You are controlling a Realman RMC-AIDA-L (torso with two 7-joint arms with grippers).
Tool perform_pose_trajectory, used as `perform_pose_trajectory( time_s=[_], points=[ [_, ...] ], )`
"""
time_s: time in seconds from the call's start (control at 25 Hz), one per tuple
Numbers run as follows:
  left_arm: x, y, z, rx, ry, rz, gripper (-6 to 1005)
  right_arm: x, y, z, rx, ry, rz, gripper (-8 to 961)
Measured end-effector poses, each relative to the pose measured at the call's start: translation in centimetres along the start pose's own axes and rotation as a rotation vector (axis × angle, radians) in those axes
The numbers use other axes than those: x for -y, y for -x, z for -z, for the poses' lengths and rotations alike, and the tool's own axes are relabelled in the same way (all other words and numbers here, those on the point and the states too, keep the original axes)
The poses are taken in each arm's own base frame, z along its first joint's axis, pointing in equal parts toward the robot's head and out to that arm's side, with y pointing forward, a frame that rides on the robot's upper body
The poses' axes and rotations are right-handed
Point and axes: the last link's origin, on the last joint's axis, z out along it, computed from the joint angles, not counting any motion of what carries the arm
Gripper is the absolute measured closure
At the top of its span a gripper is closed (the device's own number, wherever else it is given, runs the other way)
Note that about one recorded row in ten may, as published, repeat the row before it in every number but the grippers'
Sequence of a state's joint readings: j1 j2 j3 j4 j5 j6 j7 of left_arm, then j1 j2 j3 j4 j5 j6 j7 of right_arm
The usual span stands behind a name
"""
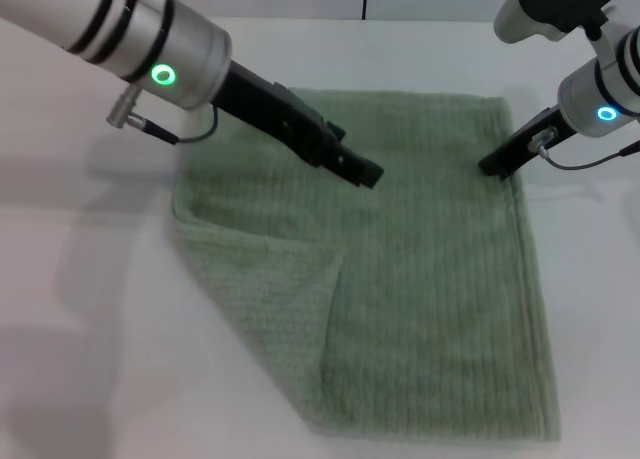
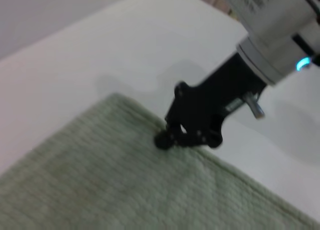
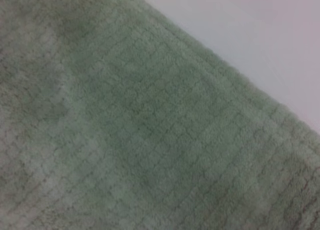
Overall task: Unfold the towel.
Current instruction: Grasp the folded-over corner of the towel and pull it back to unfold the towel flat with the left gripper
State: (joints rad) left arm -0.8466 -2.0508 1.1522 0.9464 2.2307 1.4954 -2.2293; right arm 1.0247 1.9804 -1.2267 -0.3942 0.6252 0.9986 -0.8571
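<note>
Fold: towel (image 1: 440, 279) corner lies doubled over at robot's left-near side.
Left pincer (image 1: 368, 172): nearer fold, over mid-towel; opening indeterminate.
Right pincer (image 1: 492, 166): at right edge; opening indeterminate.

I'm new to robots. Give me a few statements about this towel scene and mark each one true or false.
1. The towel lies fully flat, with no fold. False: its near-left corner is still folded over onto the cloth.
2. The right gripper is at the towel's right edge, near the far corner. True.
3. The left gripper is off the towel, over bare table. False: it is over the towel's upper middle.
4. The towel is pale green. True.
5. A cup stands beside the towel. False: only the towel lies on the white table.
</note>
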Motion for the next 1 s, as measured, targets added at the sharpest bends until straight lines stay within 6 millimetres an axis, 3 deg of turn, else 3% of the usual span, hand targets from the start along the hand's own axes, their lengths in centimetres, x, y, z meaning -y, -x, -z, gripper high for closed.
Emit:
perform_pose_trajectory(
  time_s=[0.68,1.0],
  points=[
    [-1.4,1.1,-3.2,0.132,0.023,-0.063,169,0.0,0.4,0.1,0.005,-0.006,0.010,952],
    [-1.1,2.2,-4.6,0.166,-0.002,-0.064,169,0.0,0.5,0.1,0.007,-0.008,0.009,952]
  ],
)
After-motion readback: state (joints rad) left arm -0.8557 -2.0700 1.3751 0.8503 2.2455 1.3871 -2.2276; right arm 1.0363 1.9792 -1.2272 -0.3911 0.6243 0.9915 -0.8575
